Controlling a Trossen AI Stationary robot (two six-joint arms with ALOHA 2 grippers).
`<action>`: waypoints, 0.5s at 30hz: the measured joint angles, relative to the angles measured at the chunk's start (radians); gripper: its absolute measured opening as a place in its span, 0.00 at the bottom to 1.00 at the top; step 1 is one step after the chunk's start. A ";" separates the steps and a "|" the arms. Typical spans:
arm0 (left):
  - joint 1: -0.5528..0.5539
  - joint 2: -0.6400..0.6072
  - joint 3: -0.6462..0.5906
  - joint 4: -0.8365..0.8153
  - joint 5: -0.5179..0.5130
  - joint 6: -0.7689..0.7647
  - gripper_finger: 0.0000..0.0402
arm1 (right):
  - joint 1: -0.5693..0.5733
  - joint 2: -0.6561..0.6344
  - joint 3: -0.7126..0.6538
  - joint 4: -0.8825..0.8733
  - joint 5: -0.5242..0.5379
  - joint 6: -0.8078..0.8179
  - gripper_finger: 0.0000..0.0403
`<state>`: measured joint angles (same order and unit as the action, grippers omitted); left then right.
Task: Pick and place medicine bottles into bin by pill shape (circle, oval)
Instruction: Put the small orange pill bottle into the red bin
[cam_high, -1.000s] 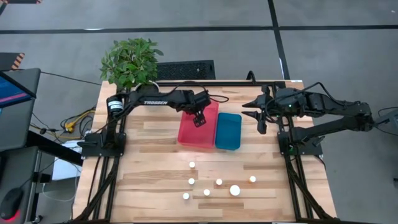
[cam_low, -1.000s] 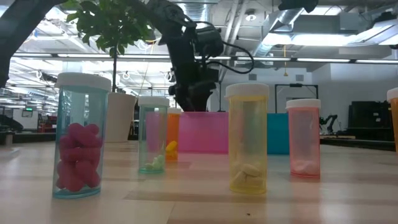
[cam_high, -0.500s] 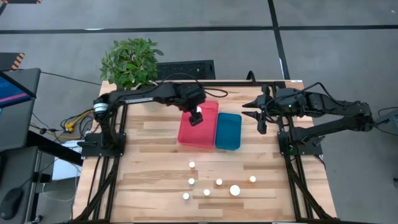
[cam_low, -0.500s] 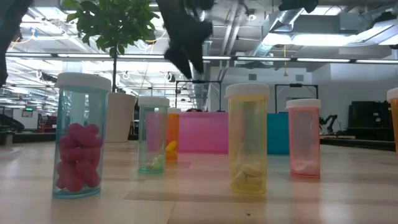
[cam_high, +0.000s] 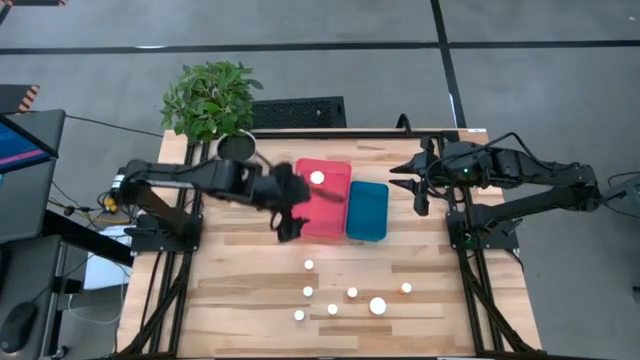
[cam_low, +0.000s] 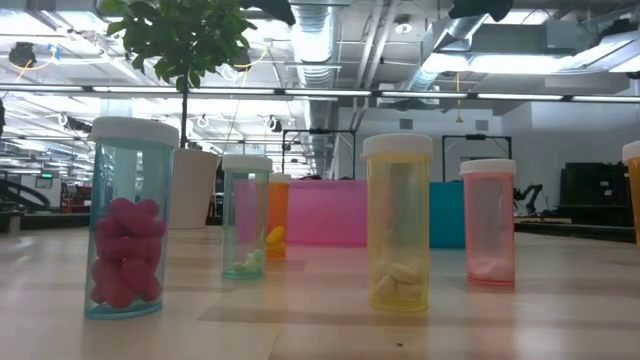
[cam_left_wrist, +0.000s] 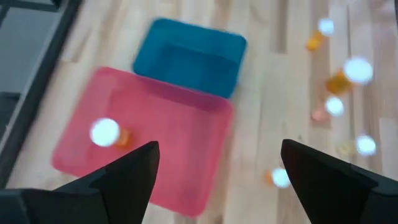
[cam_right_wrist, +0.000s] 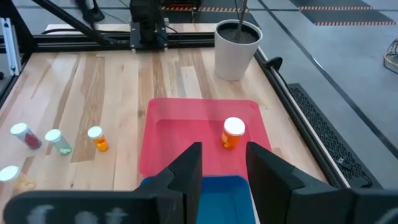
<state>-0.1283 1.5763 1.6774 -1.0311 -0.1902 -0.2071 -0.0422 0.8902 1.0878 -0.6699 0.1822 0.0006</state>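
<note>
An orange medicine bottle (cam_right_wrist: 233, 132) with a white cap (cam_high: 317, 178) stands upright on its base in the pink bin (cam_high: 322, 215); the blue bin (cam_high: 367, 211) beside it holds nothing I can see. Several more bottles (cam_high: 352, 293) stand on the table nearer the front edge, seen close in the low view (cam_low: 398, 220). My left gripper (cam_high: 290, 230) hovers open over the pink bin's near left corner, with nothing between its fingers (cam_left_wrist: 124, 177). My right gripper (cam_high: 419, 185) waits open, raised at the table's far right, facing the bins (cam_right_wrist: 222, 168).
A potted plant (cam_high: 210, 100) in a white pot (cam_right_wrist: 236, 50) stands at the far left corner. Black arm frames (cam_high: 165, 230) run along both side edges of the table. Bare wood lies between the bins and the standing bottles.
My left gripper has risen out of the pink bin and swung toward the table's near left, out of the low view. It has stayed open. The orange bottle stays standing in the pink bin.
</note>
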 joint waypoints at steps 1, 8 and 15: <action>-0.024 0.000 -0.028 0.019 0.000 -0.011 0.82 | 0.000 0.000 0.000 0.000 0.000 0.000 0.34; -0.140 0.002 -0.336 0.325 -0.002 -0.102 0.82 | 0.000 0.000 0.000 -0.006 0.000 0.000 0.34; -0.155 0.001 -0.547 0.649 0.033 -0.132 0.82 | 0.000 0.000 0.000 -0.006 0.000 0.004 0.34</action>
<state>-0.2830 1.5772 1.1307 -0.3821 -0.1574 -0.3387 -0.0421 0.8901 1.0878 -0.6762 0.1818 0.0043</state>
